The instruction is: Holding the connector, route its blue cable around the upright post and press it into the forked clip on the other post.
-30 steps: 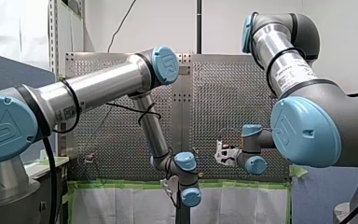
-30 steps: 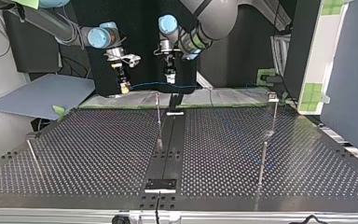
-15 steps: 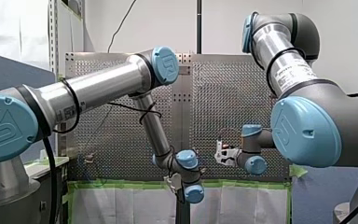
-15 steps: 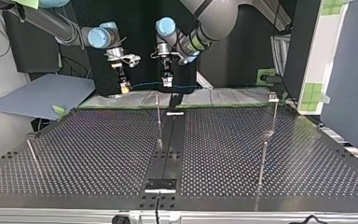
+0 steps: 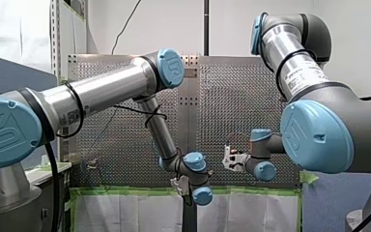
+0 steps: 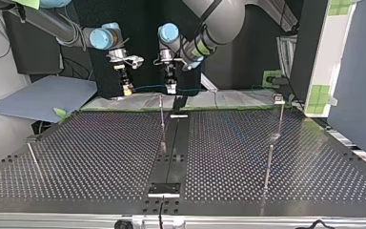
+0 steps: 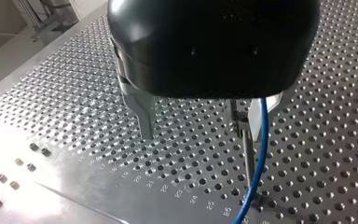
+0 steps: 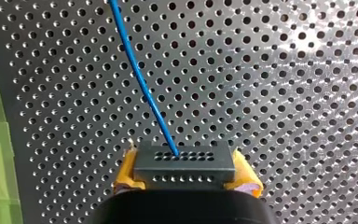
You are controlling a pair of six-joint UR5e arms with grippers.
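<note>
In the right wrist view my right gripper is shut with yellow pads on a dark grey connector. A blue cable leaves the connector over the perforated plate. In the top view that cable runs level from my right gripper past my left gripper. My left gripper is open, with bare metal fingers. The blue cable hangs along one finger, next to a thin upright post. That post stands mid-table. A post with a clip is at the top view's right.
Two more thin posts rise from the perforated table, one near the front right and one at the left of the top view. A black rail runs down the middle. Green tape lines the table edge.
My left gripper has moved toward the top view's left, closer to my right gripper and over the middle post. My right arm has stayed still with the connector.
</note>
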